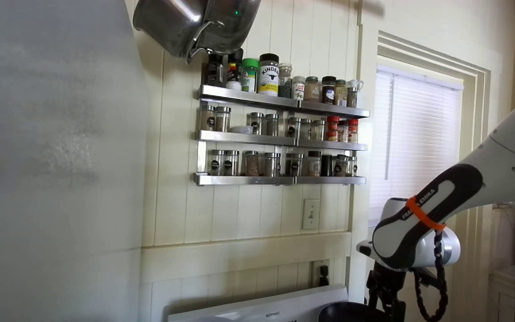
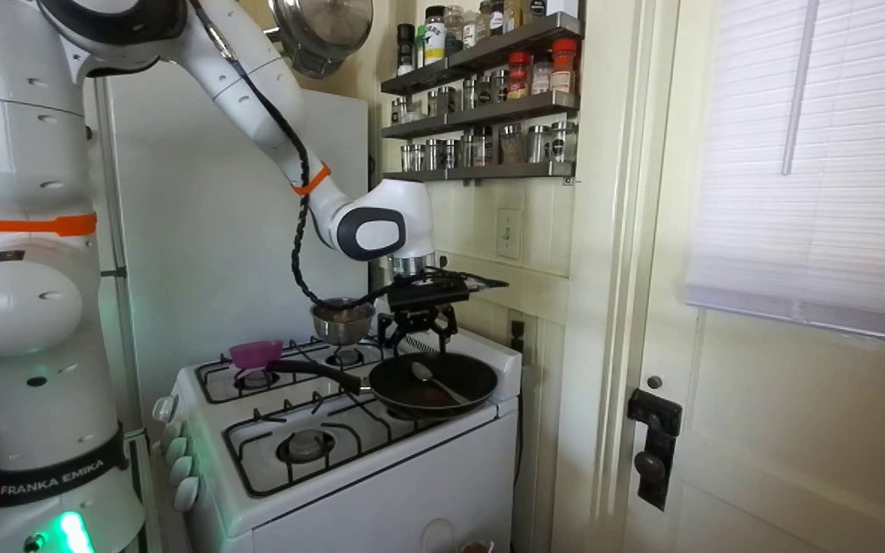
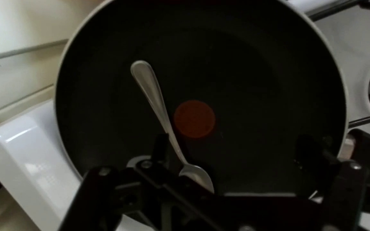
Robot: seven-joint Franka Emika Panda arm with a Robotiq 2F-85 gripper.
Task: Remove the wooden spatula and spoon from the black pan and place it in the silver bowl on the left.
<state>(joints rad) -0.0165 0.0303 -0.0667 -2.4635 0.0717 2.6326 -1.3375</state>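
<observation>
Closest thing in the wrist view is the gripper, fingers spread well apart above the black pan. From that angle one fingertip lines up right beside the neck of the metal spoon, can't tell if they're touching though. The spoon is lying in the pan next to a red dot, with part of its scoop end hidden behind the gripper. Pan's on the white stove, up near the backguard, and its handle runs toward the side with the knobs. Across the stove in an exterior view there's a pinkish-purple bowl near the end of that handle, plus the silver bowl, whose contents are too small to make out. The fridge is behind those. Up on the wall, both exterior views show metal shelves lined with spice jars.
</observation>
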